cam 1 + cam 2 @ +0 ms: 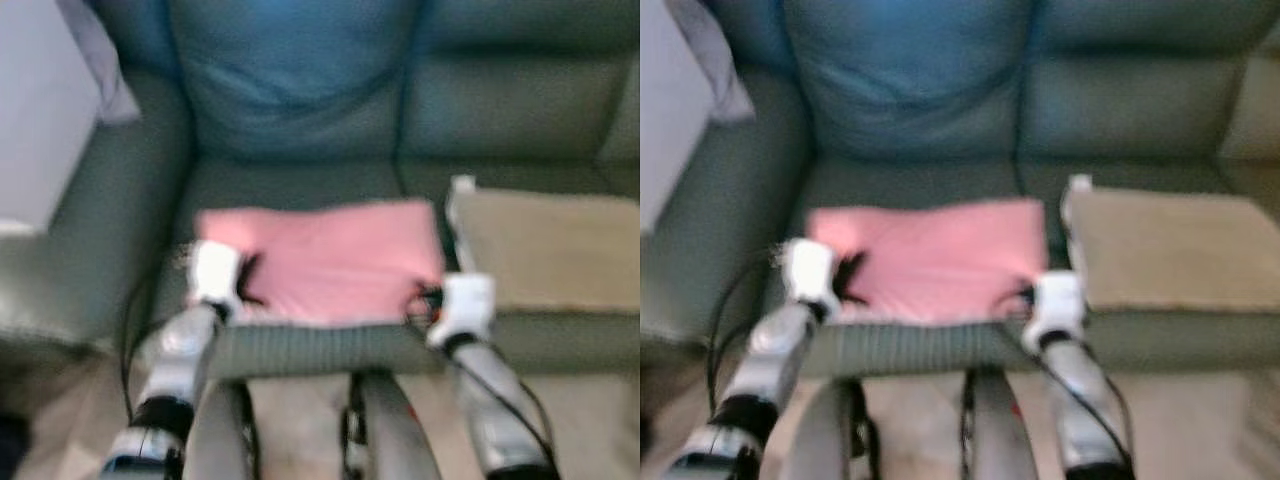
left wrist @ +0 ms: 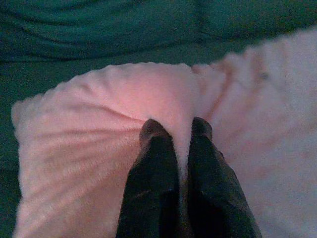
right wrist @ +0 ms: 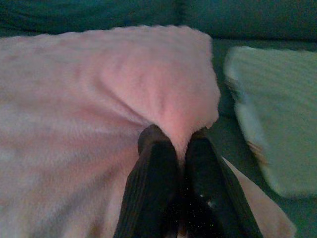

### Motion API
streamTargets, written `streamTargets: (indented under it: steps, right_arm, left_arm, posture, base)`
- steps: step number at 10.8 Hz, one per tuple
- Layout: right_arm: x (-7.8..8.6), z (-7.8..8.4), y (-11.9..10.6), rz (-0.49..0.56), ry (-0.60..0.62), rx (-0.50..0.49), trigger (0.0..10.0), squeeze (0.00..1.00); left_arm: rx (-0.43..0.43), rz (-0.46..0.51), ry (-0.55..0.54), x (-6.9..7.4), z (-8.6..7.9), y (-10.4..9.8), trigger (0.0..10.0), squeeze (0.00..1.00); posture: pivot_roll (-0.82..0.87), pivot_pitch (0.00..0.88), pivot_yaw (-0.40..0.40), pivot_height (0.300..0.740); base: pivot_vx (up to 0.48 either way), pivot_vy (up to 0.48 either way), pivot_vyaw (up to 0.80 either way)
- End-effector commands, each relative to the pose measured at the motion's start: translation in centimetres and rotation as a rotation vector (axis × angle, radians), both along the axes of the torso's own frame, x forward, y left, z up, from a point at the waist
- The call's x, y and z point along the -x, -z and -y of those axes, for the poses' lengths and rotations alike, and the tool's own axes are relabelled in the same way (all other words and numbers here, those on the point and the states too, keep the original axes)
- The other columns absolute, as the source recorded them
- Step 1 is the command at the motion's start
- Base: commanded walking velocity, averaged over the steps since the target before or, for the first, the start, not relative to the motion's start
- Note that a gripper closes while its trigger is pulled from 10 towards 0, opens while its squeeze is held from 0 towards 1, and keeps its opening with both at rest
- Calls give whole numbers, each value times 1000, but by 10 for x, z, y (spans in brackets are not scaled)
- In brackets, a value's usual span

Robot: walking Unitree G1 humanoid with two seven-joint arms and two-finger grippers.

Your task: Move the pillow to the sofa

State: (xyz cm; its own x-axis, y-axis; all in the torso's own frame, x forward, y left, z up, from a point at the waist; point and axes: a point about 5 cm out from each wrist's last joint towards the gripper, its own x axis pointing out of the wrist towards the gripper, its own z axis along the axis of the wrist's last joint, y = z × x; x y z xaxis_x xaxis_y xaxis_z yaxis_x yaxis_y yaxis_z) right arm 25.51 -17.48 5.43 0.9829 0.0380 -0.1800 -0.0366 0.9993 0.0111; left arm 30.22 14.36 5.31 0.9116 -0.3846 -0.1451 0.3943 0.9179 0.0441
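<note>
the flat pink fleecy pillow (image 1: pixel 330 262) is held just above the front edge of the dark green sofa (image 1: pixel 300 120) seat, beside a tan cushion (image 1: pixel 545 250), pinched by the left gripper (image 2: pixel 176 136) and right gripper (image 3: pixel 178 141), so only lowering and release seem left.

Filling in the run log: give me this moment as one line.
pink pillow: held above sofa seat | left gripper: pinching pillow corner | right gripper: pinching other corner | beige cushion: beside pillow

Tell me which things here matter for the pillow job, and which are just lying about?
In the job:
pink pillow
sofa
left gripper, pinching the pillow
right gripper, pinching the pillow

Lying about:
tan cushion
white cloth
</note>
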Motion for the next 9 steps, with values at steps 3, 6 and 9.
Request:
streamTargets:
  steps: [3,6,9]
  right_arm:
    - [-2,15,-4,-14,74,-19,10000,0]
    - [-37,50,-15,-49,105,33,10000,0]
    - [-60,56,-18,-69,110,59,10000,0]
  left_arm:
    - [-85,-18,35,-6,-10,1,10000,0]
    - [-104,29,-64,-45,-15,-31,10000,0]
    - [-158,51,-120,-68,-12,-53,10000,0]
  posture:
    - [-109,331,-32,645]
    - [-101,406,-44,645]
    - [-81,424,-48,645]
  base:
    - [0,0,0]
    - [0,0,0]
    - [0,0,0]
